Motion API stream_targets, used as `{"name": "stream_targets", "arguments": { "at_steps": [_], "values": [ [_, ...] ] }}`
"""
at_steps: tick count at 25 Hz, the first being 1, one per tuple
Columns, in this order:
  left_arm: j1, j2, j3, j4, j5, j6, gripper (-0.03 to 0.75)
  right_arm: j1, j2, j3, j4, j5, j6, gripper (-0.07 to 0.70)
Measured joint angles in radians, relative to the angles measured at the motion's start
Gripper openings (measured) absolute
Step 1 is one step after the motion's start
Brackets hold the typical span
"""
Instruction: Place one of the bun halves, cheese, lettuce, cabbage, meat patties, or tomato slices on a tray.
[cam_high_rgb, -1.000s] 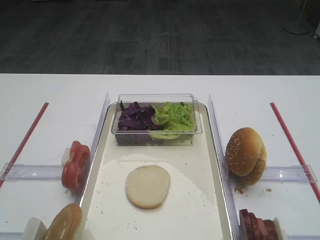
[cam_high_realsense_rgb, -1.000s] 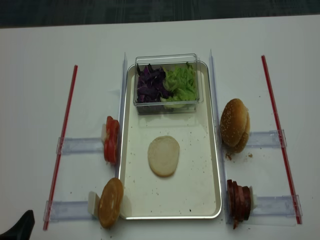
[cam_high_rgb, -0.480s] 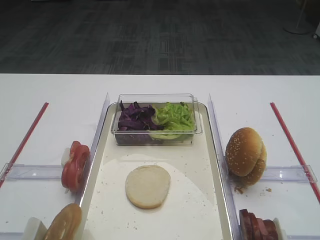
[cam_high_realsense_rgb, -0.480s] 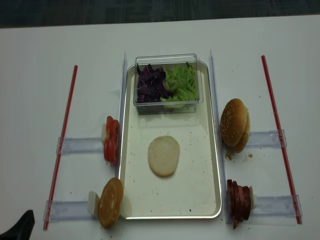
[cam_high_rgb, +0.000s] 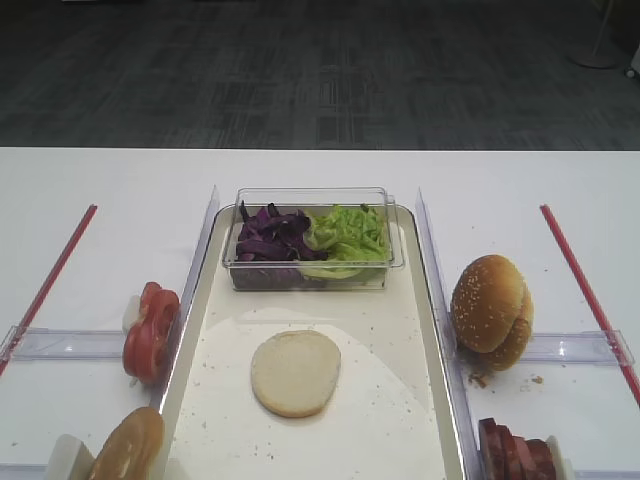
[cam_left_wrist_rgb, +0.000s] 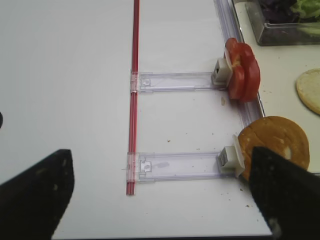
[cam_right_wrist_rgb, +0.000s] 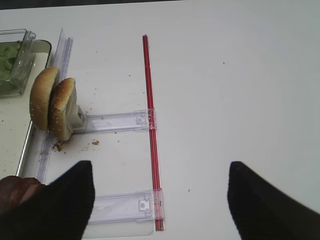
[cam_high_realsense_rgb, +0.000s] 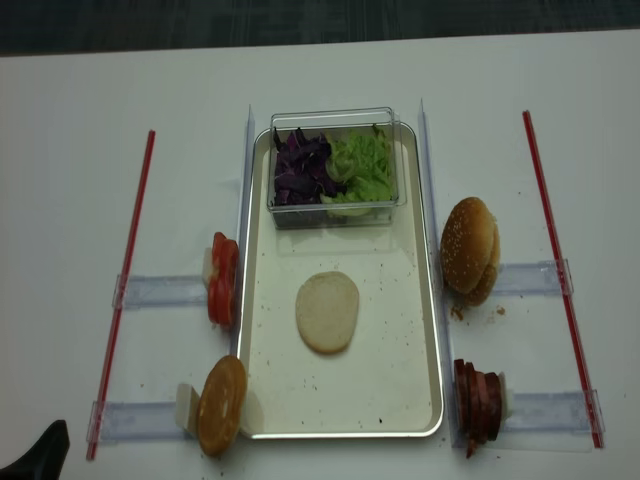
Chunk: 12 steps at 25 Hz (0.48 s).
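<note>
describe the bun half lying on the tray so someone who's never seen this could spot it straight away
Find the big cream tray in the middle of the white table. On its bare floor, nearer than the clear box of purple and green shreds, lies the bun half. It is flat and pale, cut face up, and alone; the other buns stand on edge off the tray.

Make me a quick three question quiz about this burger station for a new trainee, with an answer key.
1. True or false: a bun half lies flat on the tray.
2. In the clear box, which lies on the left in the overhead view: A) cabbage, B) lettuce?
3. Fill in: the tomato slices stand outside the tray's ____ edge in the overhead view.

Key: 1 true; 2 A; 3 left.
</note>
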<state>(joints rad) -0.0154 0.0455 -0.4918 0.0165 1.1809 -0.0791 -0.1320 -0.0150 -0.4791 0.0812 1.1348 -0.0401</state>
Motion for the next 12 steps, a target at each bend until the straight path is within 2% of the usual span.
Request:
{"name": "stream_targets", "arguments": {
  "at_steps": [12],
  "values": [
    [0.000, 0.000, 0.000, 0.000, 0.000, 0.000, 0.653, 0.000, 0.000, 0.000, 0.000, 0.000, -0.004, 0.571]
  ]
}}
